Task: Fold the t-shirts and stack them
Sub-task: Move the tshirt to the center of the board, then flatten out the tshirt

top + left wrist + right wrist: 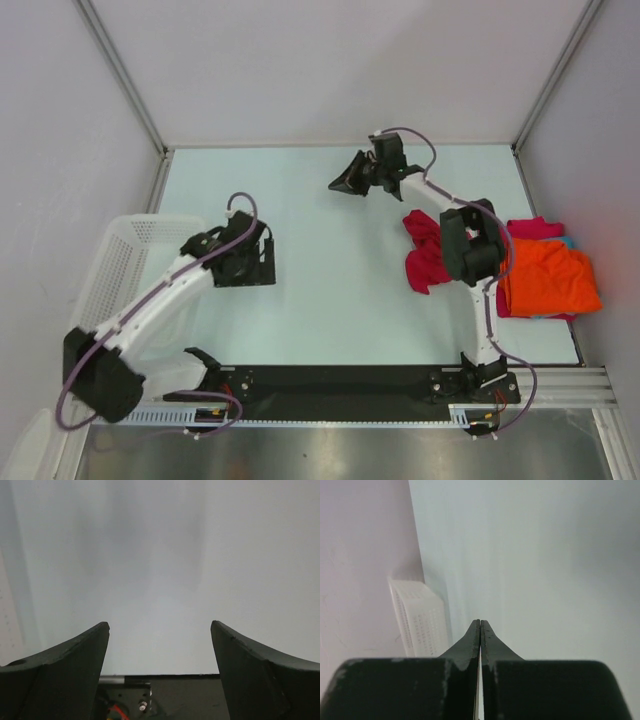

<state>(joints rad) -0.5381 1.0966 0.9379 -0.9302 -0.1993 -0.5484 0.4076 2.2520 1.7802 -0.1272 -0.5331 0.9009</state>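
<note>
We see the left end effector (262, 262) with its fingers spread wide and nothing between them. It hangs over bare surface near the left edge of the pale desk (330, 310), just beside the white plastic lattice basket (125, 255). The right end effector (335, 185) is pressed fully together on nothing, out near the middle of the far edge. Its wrist view shows desk, the basket and the wall beyond.

The crumpled crimson red cloth t-shirt (425, 255) lies loose toward the right side of the desk, partly beneath the right arm, and neither end effector touches it. We judge it is next to be folded.

At the right edge, a folded orange t-shirt (548, 280) tops a pile, with a magenta-pink t-shirt (535, 228) and a sliver of teal cloth (568, 242) showing at its far side. We think the pile sits there to keep the centre free.

The middle of the desk is bare, with room to spread a shirt. Walls close in on the left, far and right edges, and the pile hugs the right one.
</note>
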